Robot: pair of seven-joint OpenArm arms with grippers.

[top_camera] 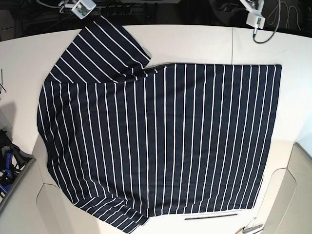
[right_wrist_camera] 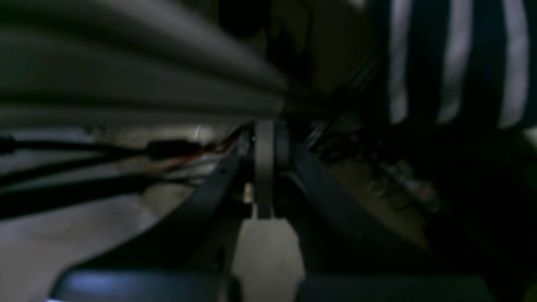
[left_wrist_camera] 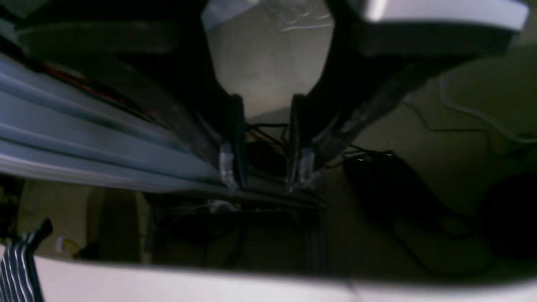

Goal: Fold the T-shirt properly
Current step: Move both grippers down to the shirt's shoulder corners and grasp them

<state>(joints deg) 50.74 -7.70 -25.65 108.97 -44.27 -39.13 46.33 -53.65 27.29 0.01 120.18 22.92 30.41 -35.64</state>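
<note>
shirt (top_camera: 161, 141) lies flat on table (top_camera: 195, 41), sleeves out, unfolded. left gripper (left_wrist_camera: 264, 167) jaws apart, empty, off table edge. right gripper (right_wrist_camera: 264, 167) jaws pressed together, empty. risk: grabbing single layer or missing hem, dragging cloth into wrinkles.

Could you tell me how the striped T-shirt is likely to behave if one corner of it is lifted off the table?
The T-shirt lies flat and thin on the table, with a soft crease near its upper sleeve, so it will probably drape and sag, not hold its shape. It looks light. Covering much of the table, the rest would likely drag behind.
</note>
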